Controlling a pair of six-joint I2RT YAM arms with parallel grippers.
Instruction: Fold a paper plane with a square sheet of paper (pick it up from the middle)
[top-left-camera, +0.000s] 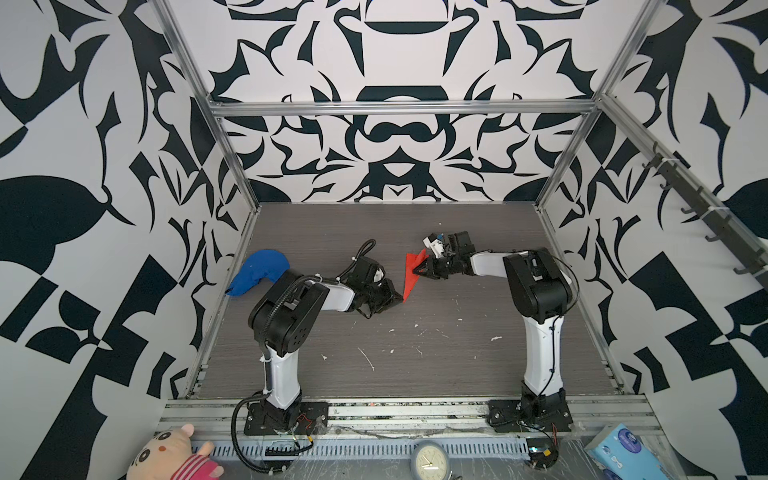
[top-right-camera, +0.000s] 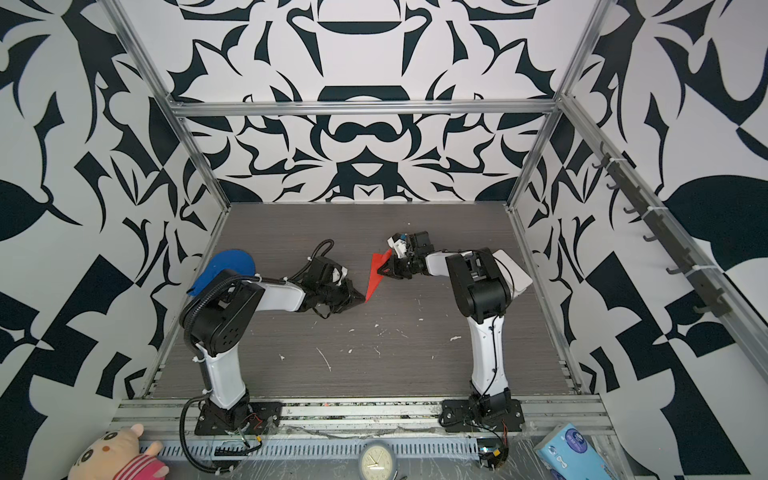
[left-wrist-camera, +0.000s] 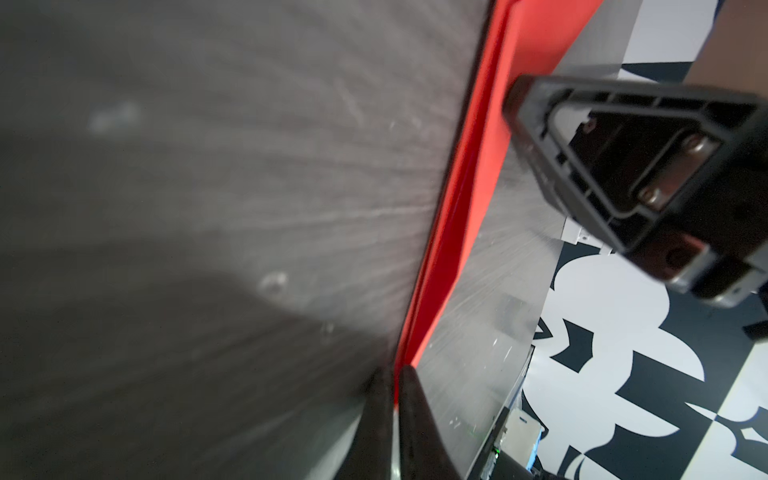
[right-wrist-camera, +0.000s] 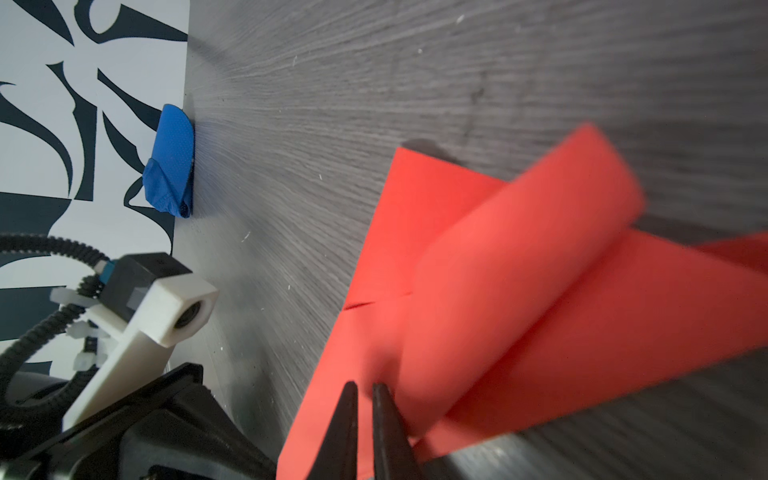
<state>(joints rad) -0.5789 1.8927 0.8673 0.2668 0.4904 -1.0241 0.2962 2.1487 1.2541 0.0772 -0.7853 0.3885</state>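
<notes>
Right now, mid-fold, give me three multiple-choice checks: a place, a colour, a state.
1. Where does the blue cloth lump lie? A) at the table's left edge B) between the arms C) by the right arm's base
2. What colour is the folded paper? A) white B) red C) green
3. How do the left gripper's jaws stand? A) wide open B) shut on the cloth C) shut on the paper's narrow end
1 A: both top views show it there. 2 B: bright red in every view. 3 C: the left wrist view shows them pinching the tip.
</notes>
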